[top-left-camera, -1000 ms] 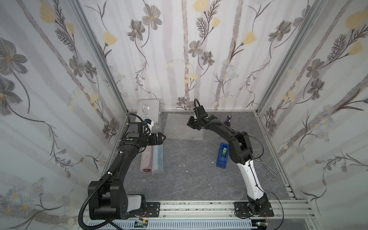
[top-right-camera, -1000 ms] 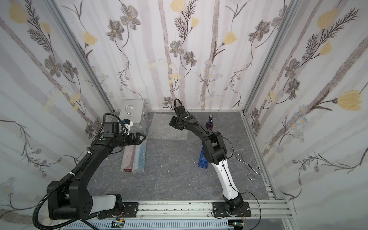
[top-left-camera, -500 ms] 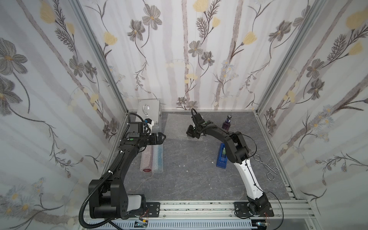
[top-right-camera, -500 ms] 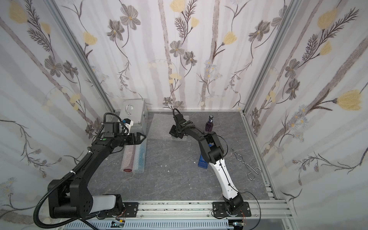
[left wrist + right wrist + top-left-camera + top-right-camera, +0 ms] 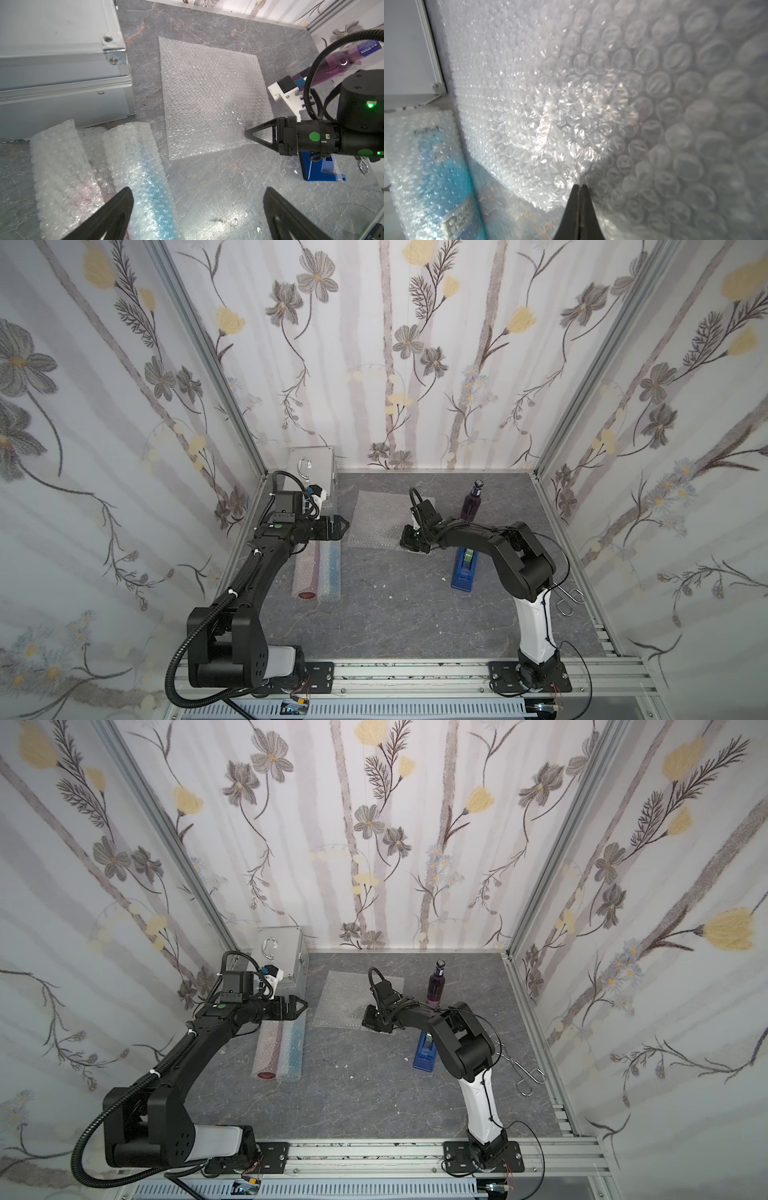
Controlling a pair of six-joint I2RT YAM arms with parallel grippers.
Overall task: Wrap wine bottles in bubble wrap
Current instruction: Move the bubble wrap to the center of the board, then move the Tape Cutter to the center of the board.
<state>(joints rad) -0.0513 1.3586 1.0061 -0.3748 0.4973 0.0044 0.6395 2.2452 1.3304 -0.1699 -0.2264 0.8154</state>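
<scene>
Right end effector (image 5: 246,132), seemingly pinching bubble wrap (image 5: 207,87)

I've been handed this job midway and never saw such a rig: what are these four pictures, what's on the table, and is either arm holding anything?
Two robot arms, a left arm and a right arm, stand at the near edge of a grey table. Two pictures come from one camera pair overhead and look almost alike; the other two come from a camera on each wrist. On the table: a flat bubble wrap sheet, a wrapped red bottle and a wrapped blue bottle side by side, an upright bare purple bottle, a blue tape dispenser and a silver case. The left tool is open and empty, hovering near the wrapped pair. The right tool is shut, its tip on the sheet near a corner; whether it pinches the sheet I cannot tell.
</scene>
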